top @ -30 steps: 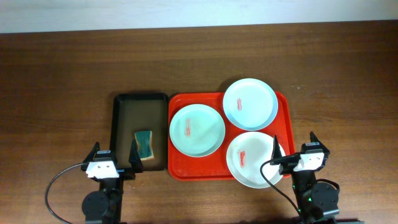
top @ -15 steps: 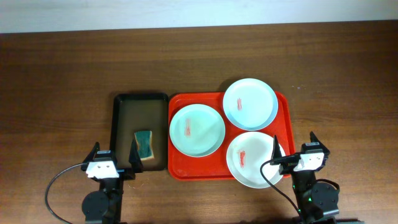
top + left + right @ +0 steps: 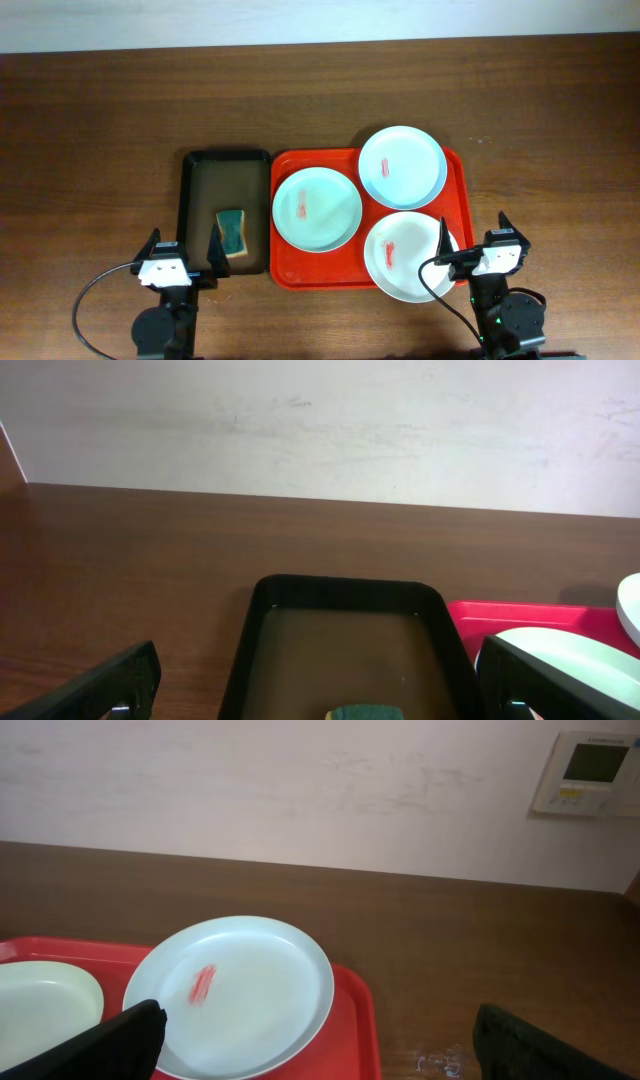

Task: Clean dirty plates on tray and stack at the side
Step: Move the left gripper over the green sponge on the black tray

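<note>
Two grippers sit at the near edge of the table (image 3: 100, 120), and we see nothing held in either. On the left, the left gripper (image 3: 184, 238) has its jaws spread wide with only air between them, its right finger reaching over the near left corner of the black-rimmed brown tray (image 3: 190, 200). A green sponge (image 3: 234, 232) lies in that tray's near half. Next over, right beside it, the red tray (image 3: 288, 272) carries all three plates, each with a red smear at centre. The left plate (image 3: 317, 208), pale mint, sits fully inside. The far plate (image 3: 402, 165) overhangs the back rim and the near plate (image 3: 405, 256), whiter, overhangs the front rim. At far right, the right gripper (image 3: 471, 224) is also wide open and empty. From overhead its left finger overlaps the near plate's edge; we can't tell if it touches.
</note>
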